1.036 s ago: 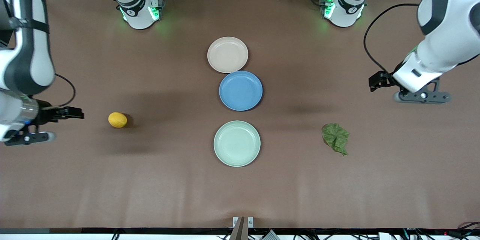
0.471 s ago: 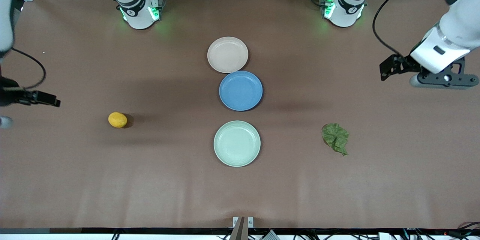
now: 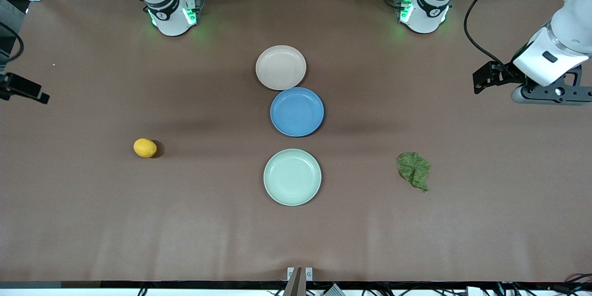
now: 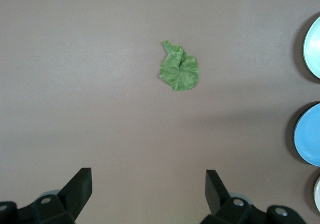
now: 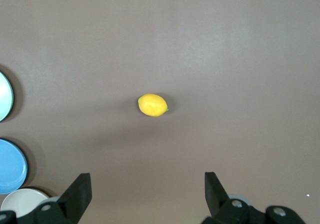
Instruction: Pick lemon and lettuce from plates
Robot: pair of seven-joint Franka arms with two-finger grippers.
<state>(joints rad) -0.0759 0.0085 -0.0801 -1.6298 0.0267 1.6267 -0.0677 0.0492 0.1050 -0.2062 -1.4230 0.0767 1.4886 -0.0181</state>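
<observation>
lemon [image 3: 144, 148]: off the plates, lying on the desk toward the right arm's edge
lettuce [image 3: 414, 170]: likewise, toward the left arm's edge
beige plate [image 3: 280, 67], mint plate [image 3: 292, 177]: emptied
left gripper [image 4: 148, 194], right gripper [image 5: 147, 194]: jaws wide, nothing held, both withdrawn further toward the desk ends
task: judged done

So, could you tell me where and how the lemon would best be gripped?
Probably from straight above, fingers closing across the narrow middle of the lemon. It lies on its side on the bare table, long axis level, nothing beside it, so its short width likely suits the open right gripper.
</observation>
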